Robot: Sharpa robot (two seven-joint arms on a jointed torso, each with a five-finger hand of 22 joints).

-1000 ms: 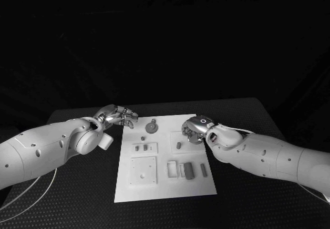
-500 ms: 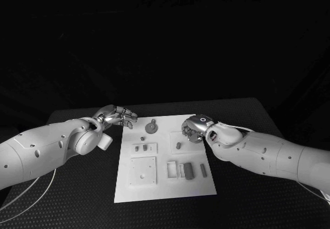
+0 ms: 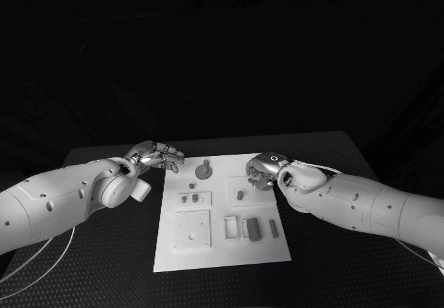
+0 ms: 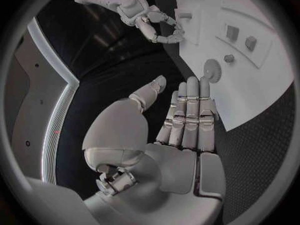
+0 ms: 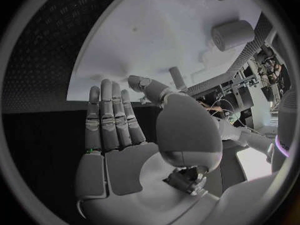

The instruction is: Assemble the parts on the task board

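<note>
Task board lies flat on the black table between my arms, with grey parts on it, including a round toothed part near its far edge. My left hand hovers just off the board's far left corner, fingers extended and apart, holding nothing. My right hand sits over the board's far right area, fingers straight, holding nothing.

We see the white task board flat mid-table; grey parts lie on it: a round gear near its far edge, bars nearer.
</note>
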